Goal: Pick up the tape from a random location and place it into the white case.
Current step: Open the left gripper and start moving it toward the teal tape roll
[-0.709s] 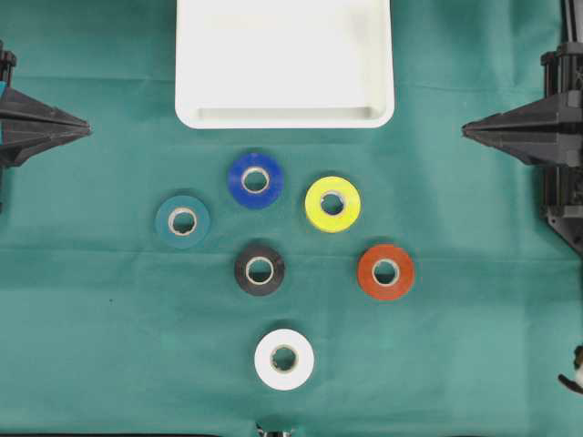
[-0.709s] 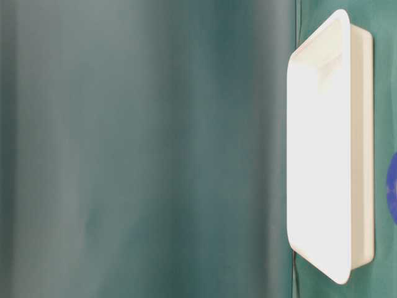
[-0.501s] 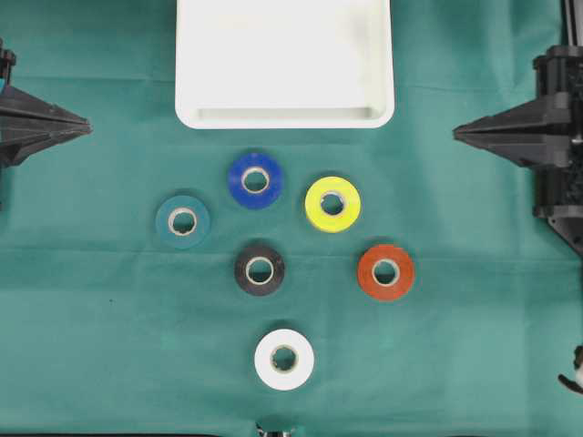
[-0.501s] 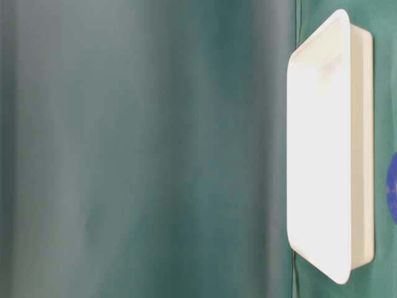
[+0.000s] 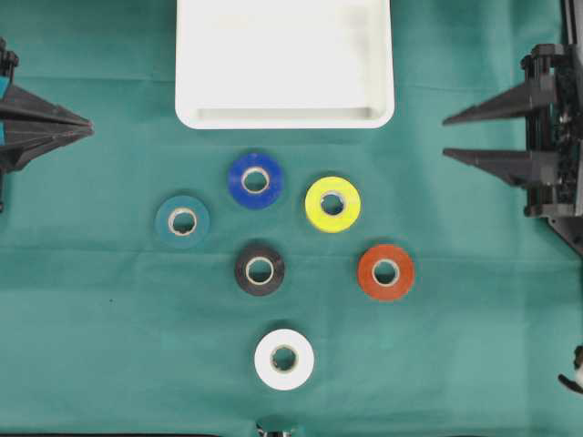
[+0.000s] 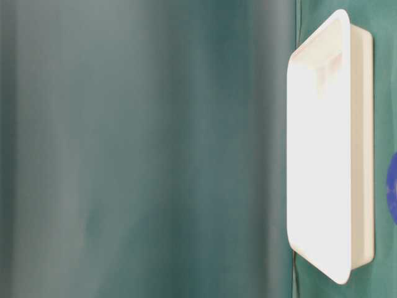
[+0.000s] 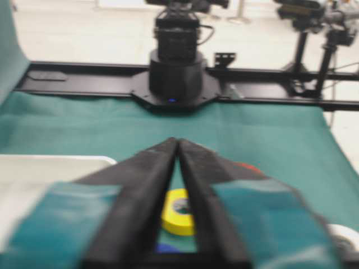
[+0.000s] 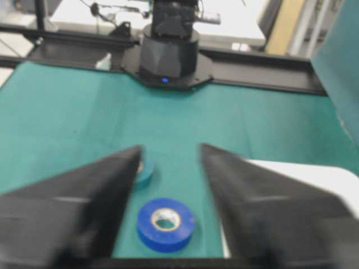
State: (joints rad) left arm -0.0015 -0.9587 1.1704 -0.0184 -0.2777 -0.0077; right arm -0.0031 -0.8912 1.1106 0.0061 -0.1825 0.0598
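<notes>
Several tape rolls lie flat on the green cloth: blue (image 5: 255, 180), yellow (image 5: 332, 204), teal (image 5: 182, 220), black (image 5: 260, 269), red-orange (image 5: 385, 271) and white (image 5: 284, 359). The white case (image 5: 284, 64) sits at the top centre, nothing in the part that shows. My left gripper (image 5: 88, 127) rests at the left edge, its tips together, holding nothing. At the right edge, my right gripper (image 5: 445, 137) stands open and empty. The right wrist view has the blue roll (image 8: 166, 223) between the fingers and the teal roll (image 8: 143, 170) beyond. In the left wrist view the yellow roll (image 7: 180, 212) shows behind the fingers.
The green cloth (image 5: 109, 346) covers the whole table. The other arm's base (image 7: 176, 67) stands across the table in the left wrist view. The table-level view holds the case (image 6: 322, 161) seen side-on and a sliver of blue tape (image 6: 392, 189).
My right gripper has opened from tips together to a wide gap and come slightly left. The left gripper and all the rolls have stayed still.
</notes>
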